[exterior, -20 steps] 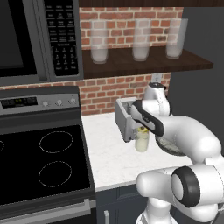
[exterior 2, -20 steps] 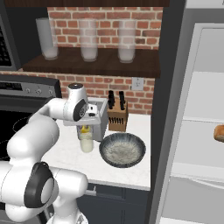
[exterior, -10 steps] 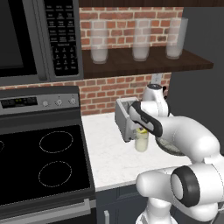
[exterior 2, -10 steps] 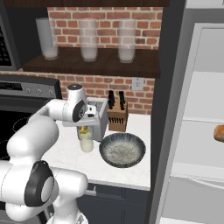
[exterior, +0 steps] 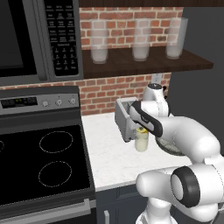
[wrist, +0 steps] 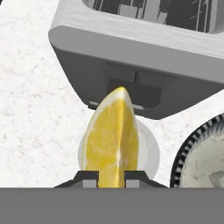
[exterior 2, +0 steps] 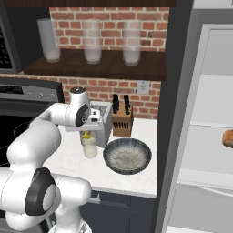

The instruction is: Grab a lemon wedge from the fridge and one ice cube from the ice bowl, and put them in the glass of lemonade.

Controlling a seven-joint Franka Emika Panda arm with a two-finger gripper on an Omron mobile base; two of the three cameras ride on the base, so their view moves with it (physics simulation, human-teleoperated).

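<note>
No legible text, brand, number or sign anywhere. Keypad on microwave [exterior: 64,39]: rows of pale marks, too small to read. Stove panel [exterior: 19,102]: faint display marks beside the knobs, unreadable. Toaster [wrist: 144,57], glasses on shelf [exterior 2: 93,42] and knife block [exterior 2: 122,123]: unmarked.

Toaster [exterior: 124,118] on the counter [exterior: 109,153] — knife block [exterior 2: 122,122] beside it, stove [exterior: 39,162] left.

The toaster [wrist: 144,57] is crowding the glass of lemonade [wrist: 148,151] from above; bare counter [wrist: 35,109] is lying open at left.
</note>
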